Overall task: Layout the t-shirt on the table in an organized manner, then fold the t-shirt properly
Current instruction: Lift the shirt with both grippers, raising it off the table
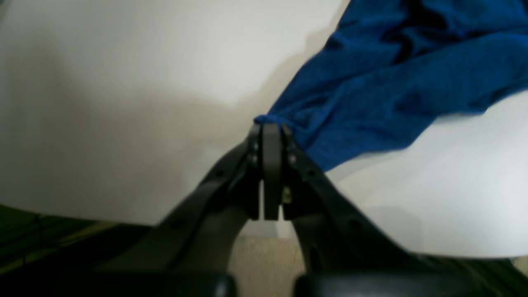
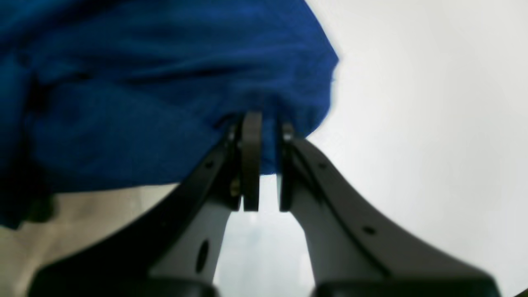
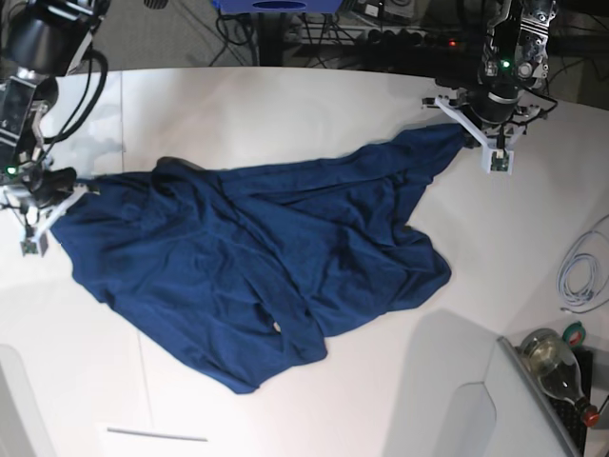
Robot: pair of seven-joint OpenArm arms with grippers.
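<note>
white table (image 3: 285, 105) — t-shirt (image 3: 257, 257) spread rumpled | left end effector (image 1: 270, 128) pinching t-shirt | right end effector (image 2: 264, 123) pinching t-shirt

The t-shirt (image 3: 247, 276) was soft, matt navy cloth, wrinkled throughout. The table (image 3: 285, 105) looked smooth and white, faintly glossy. The left gripper (image 1: 270, 132) appeared matt black plastic.

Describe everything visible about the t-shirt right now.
The t-shirt is plain dark blue soft fabric with no print. It lies spread but wrinkled and crooked across the white table, stretched between two pinched ends with a loose flap folded near the front. The left gripper is shut on one bunched corner, and the right gripper clamps the opposite edge. Nothing else touches it.
</note>
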